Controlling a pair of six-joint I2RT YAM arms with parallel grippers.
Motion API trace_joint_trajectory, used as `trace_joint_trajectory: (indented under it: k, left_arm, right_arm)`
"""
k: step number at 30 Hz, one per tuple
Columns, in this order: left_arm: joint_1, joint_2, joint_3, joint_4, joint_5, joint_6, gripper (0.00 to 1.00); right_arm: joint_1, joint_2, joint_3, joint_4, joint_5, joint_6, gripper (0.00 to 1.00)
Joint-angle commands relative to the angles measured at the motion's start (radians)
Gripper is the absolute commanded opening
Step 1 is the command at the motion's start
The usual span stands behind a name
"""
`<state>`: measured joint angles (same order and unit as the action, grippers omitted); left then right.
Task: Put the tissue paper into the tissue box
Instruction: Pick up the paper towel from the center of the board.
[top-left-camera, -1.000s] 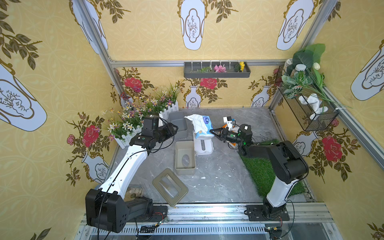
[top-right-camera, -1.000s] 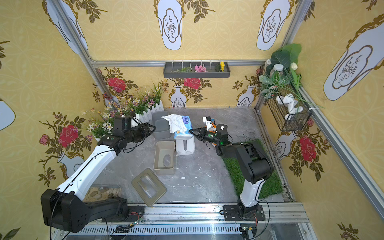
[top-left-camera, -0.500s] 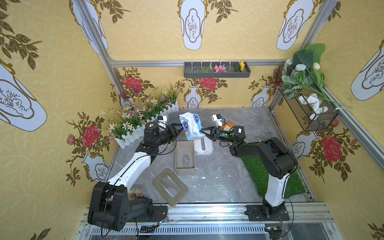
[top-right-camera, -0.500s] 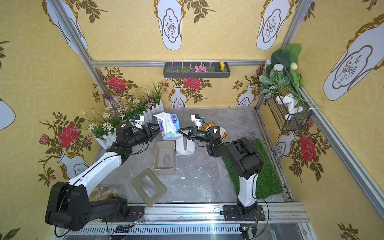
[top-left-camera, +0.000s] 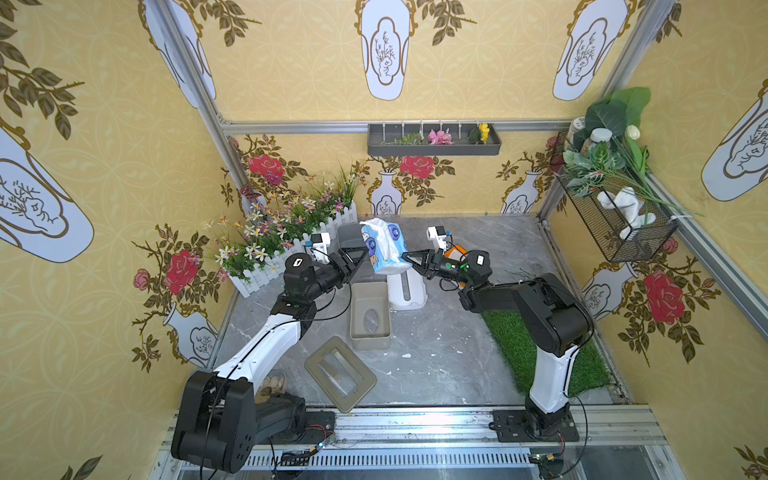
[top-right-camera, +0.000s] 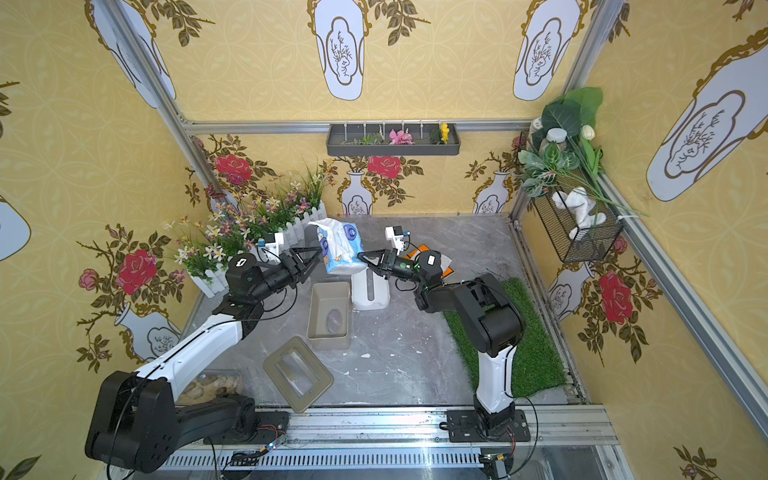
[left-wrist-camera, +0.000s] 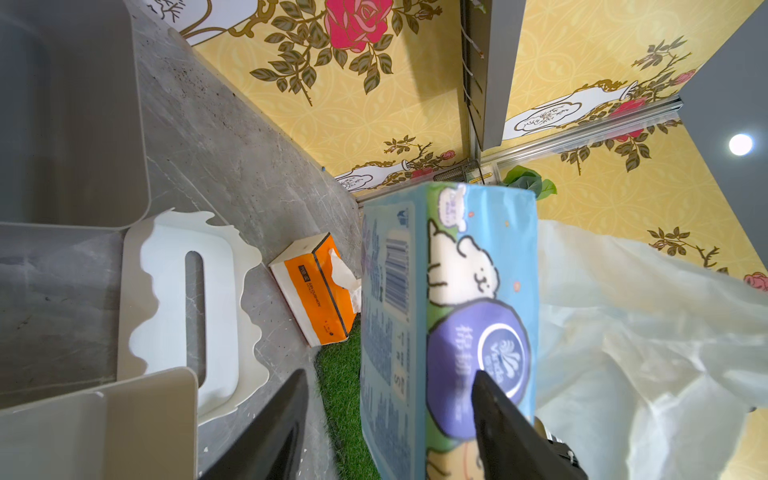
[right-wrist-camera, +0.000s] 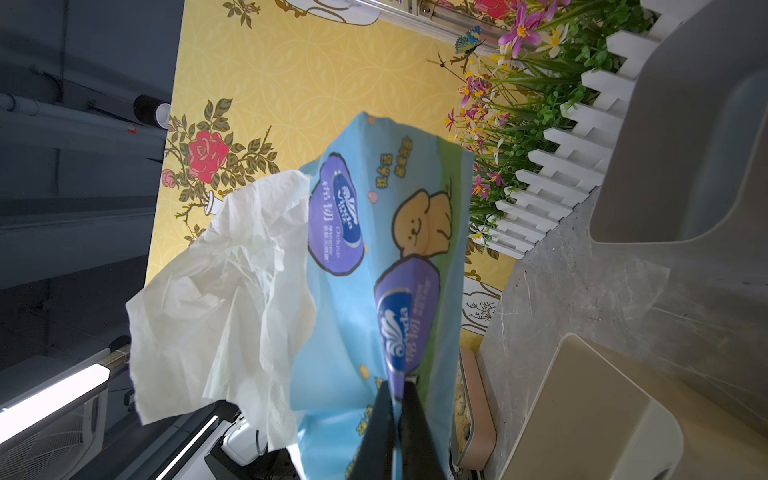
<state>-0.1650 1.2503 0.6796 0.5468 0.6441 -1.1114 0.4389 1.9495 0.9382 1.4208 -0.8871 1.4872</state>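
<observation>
The tissue paper (top-left-camera: 386, 247) (top-right-camera: 340, 249) is a blue printed pack with a white sheet hanging out, held in the air over the back of the table. My right gripper (top-left-camera: 405, 257) (right-wrist-camera: 397, 384) is shut on the edge of the pack's wrapper (right-wrist-camera: 386, 266). My left gripper (top-left-camera: 360, 258) (left-wrist-camera: 390, 374) stands open at the pack's other end. One finger lies against the pack's printed face (left-wrist-camera: 478, 291), and the other is clear of it. The tissue box (top-left-camera: 370, 316) (top-right-camera: 328, 316) is taupe and stands open below and in front of the pack. Its lid (top-left-camera: 340, 374) lies nearer the front.
A white tissue holder (top-left-camera: 407, 286) sits just under the pack, and a grey bin (top-left-camera: 349, 237) stands behind it. An orange tissue pack (left-wrist-camera: 316, 291) lies by the grass mat (top-left-camera: 536, 353). A white-fenced flower planter (top-left-camera: 286, 241) lines the back left.
My left arm swung from the grey bin over to the pack. My right gripper carried the pack a little leftward and tipped it more upright. In the last half second little has moved.
</observation>
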Motion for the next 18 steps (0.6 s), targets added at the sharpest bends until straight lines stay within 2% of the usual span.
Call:
trace_joint_trajectory:
  k: [1, 9, 18]
  left_arm:
    - [-0.001, 0.034, -0.005, 0.151, 0.022, -0.045, 0.63]
    - [-0.003, 0.050, -0.014, 0.237, 0.021, -0.077, 0.60]
    - [-0.002, 0.034, -0.040, 0.268, 0.012, -0.084, 0.43]
  right_arm:
    - [0.018, 0.020, 0.012, 0.069, -0.001, 0.013, 0.00]
    - [0.055, 0.063, 0.038, 0.069, 0.016, 0.027, 0.00]
    - [0.078, 0.102, 0.068, 0.069, 0.039, 0.045, 0.00]
